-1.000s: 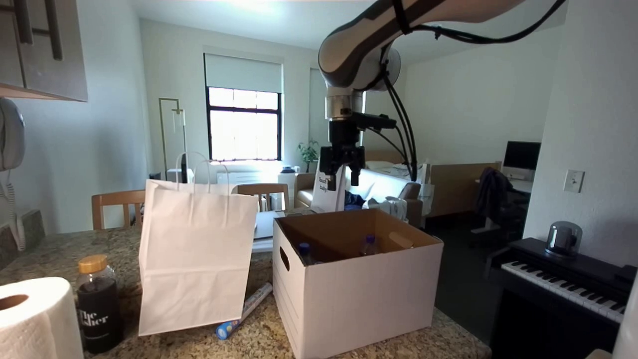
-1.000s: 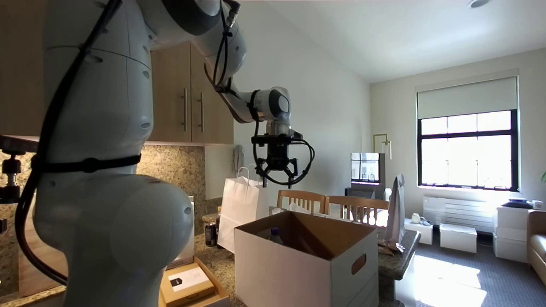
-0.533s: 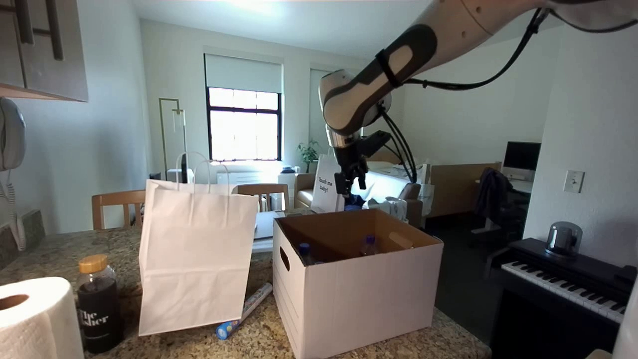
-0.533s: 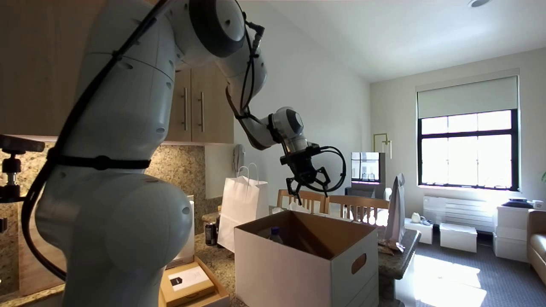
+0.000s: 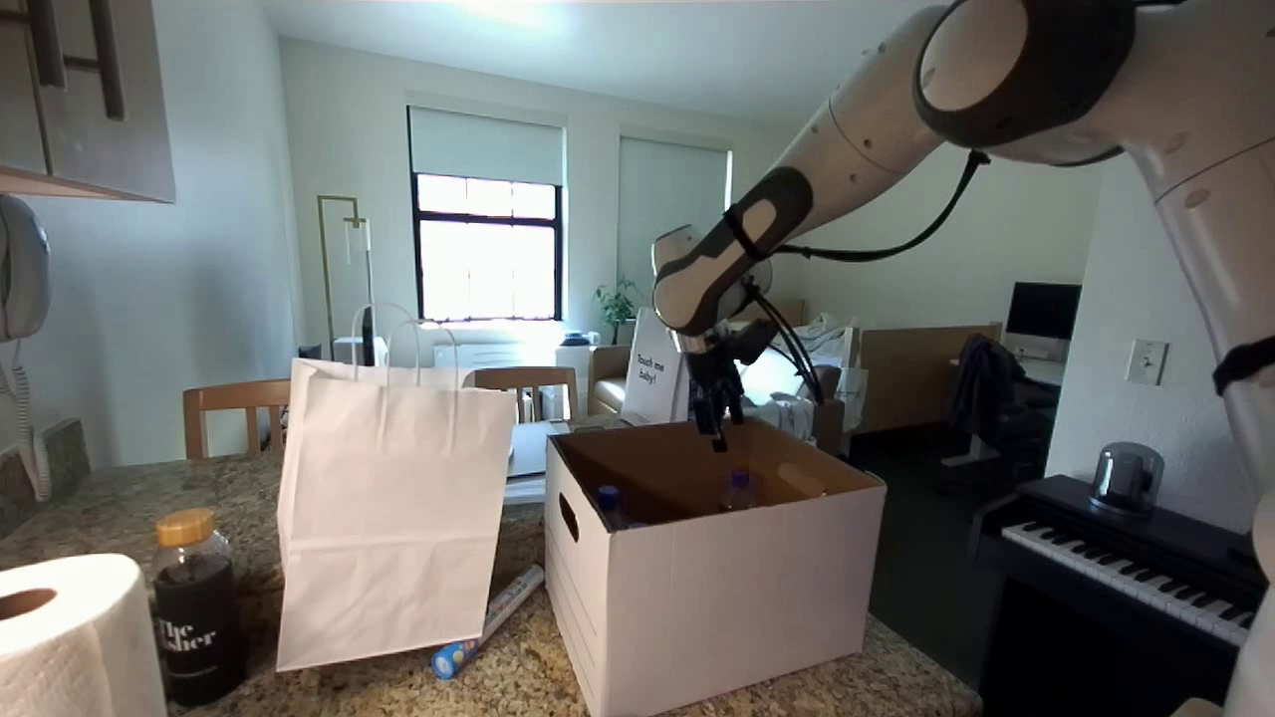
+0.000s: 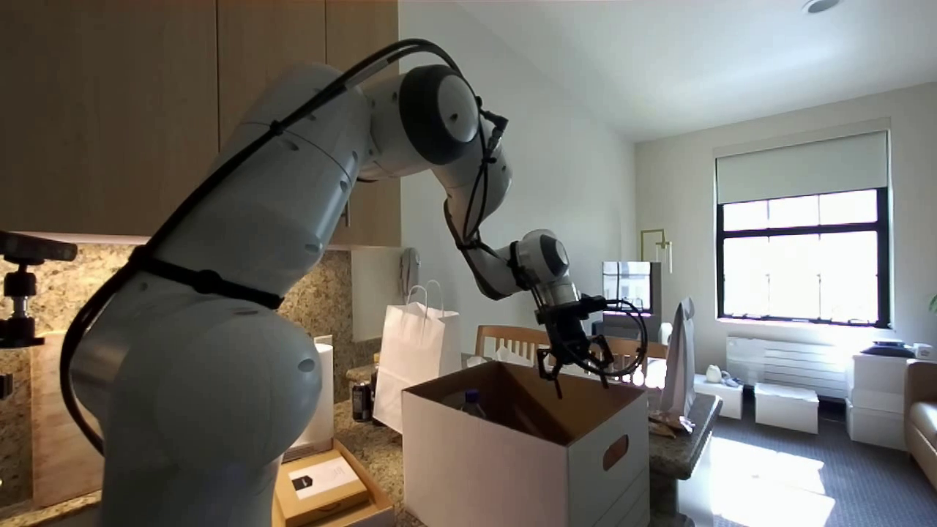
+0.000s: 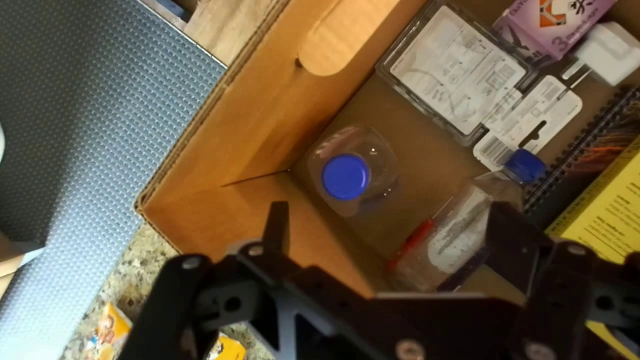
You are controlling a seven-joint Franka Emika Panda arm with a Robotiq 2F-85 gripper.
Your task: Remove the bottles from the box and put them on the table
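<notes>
Tight corner below, a drop alongside

The gripper hangs over the mouth of the box, jaws spread wide, nothing between them. Inside the box, as the wrist view has it, an upright bottle stands in a corner, by a wall with a handle hole, while a lying bottle, reddish towards its base and partly hidden by the gripper, rests on the box floor near the adjoining wall.

The corner looks the likeliest trouble. Jaws dropping around the upright bottle have little room before cardboard, so they may snag the rim or tip the bottle over. The box also seems to sit close to the edge of the table on that handled side — carpet shows just past it in the wrist view — so a shove there could push it outward. Thin-looking plastic may dent under a hard squeeze, or slip under a weak one.

Only the wrist view shows the box floor, and with it a clear case, a purple carton and a yellow printed item; the box walls hide these in both exterior views. In an exterior view, though, a blue-capped bottle shows near the wall facing the paper bag; whether a third or the lying one, I cannot tell.
</notes>
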